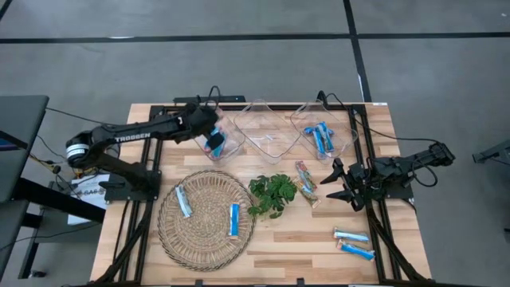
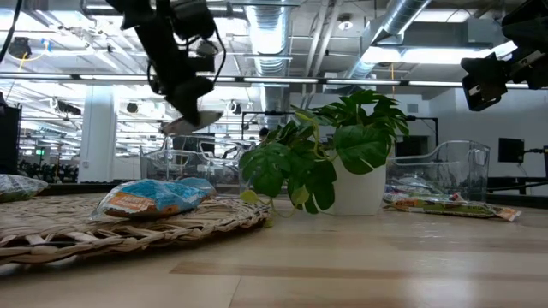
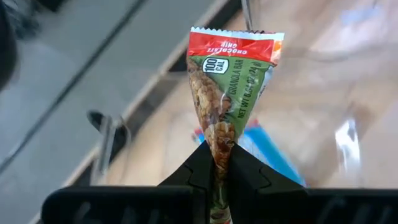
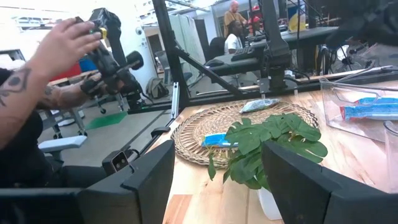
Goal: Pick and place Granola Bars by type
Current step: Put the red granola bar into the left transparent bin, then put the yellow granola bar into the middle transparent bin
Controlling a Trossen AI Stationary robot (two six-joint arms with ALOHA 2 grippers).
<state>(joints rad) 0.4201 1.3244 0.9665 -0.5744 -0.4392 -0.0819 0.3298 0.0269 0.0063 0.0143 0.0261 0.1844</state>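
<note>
Over table's 11 o'clock bin (image 1: 225, 140): left gripper (image 3: 216, 163) clamped on multicoloured granola bar (image 3: 228, 87) | wicker tray (image 1: 171, 231) at 7 o'clock, two blue bars (image 1: 234, 219) | right gripper (image 1: 339, 185) at 3 o'clock, fingers spread, empty | two blue bars (image 1: 351, 236) at 5 o'clock

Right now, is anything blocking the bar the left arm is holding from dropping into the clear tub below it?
Nothing visible does. The left tool pinches a red-and-green wrapped granola bar above the clear plastic tub. Only open air separates them. A blue-wrapped bar already lies in the tub.
</note>
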